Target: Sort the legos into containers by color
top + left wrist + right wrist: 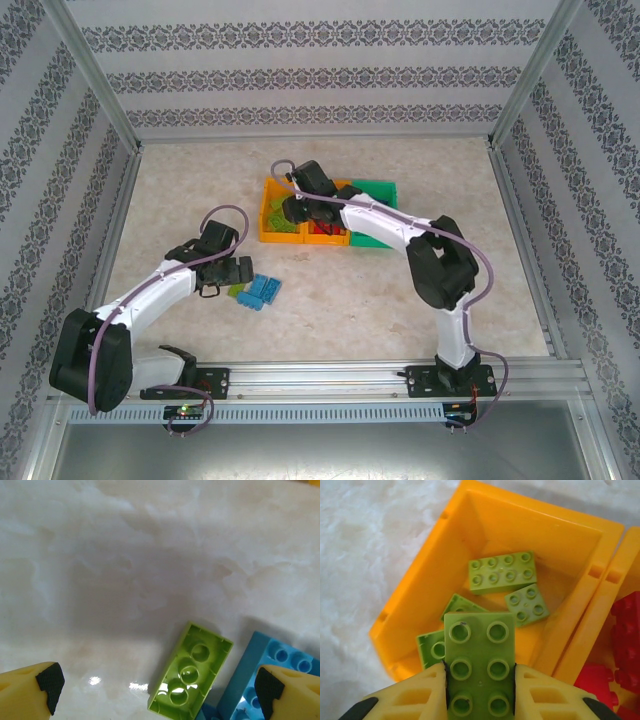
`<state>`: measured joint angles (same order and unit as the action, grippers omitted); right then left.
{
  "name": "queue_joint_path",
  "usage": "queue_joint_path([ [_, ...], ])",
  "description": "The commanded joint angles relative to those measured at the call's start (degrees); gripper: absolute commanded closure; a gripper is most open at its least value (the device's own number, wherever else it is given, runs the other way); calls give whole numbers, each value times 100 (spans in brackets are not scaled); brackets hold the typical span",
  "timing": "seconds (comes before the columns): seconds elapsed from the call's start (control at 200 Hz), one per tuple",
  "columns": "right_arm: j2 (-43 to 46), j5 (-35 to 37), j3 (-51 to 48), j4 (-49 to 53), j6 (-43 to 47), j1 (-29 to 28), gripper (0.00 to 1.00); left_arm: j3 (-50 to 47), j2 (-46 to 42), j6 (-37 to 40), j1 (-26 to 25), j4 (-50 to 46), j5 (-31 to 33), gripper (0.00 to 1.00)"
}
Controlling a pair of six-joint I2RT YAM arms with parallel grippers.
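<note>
My right gripper (pixel 480 690) is shut on a lime green lego (pixel 479 665), studs up, held above the left orange-yellow container (pixel 520 530). Several lime green legos (pixel 503 571) lie inside that bin. In the top view the right gripper (pixel 295 210) hangs over the left bin (pixel 270 228) of the row. My left gripper (pixel 157 687) is open, low over the table. An upside-down lime green lego (pixel 192 672) lies between its fingers, nearer the right one, beside a blue lego (pixel 250 667). From above, the left gripper (pixel 232 283) is at the small pile of blue legos (pixel 263 291).
Red legos (pixel 625 630) fill the middle orange-yellow bin (pixel 345 186), and a green bin (pixel 378 190) ends the row on the right. Patterned walls and metal posts enclose the marble table (pixel 450 320). Bare tabletop lies left and right of the pile.
</note>
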<state>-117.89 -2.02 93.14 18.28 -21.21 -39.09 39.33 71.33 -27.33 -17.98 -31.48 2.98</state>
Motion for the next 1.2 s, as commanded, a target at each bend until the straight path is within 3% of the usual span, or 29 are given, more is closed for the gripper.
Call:
queue_joint_path([
  [0.0, -275, -24, 425, 295, -378, 84, 69, -125, -55, -75, 65, 133, -146, 0],
  [0.345, -938, -112, 1266, 803, -624, 185, 61, -144, 39, -88, 61, 152, -251, 0],
  [0.704, -722, -133, 1068, 737, -695, 219, 45, -243, 72, -98, 64, 231, -487, 10],
  [1.194, -278, -100, 688, 613, -672, 235, 40, -383, 373, -89, -5, 491, -613, 18],
])
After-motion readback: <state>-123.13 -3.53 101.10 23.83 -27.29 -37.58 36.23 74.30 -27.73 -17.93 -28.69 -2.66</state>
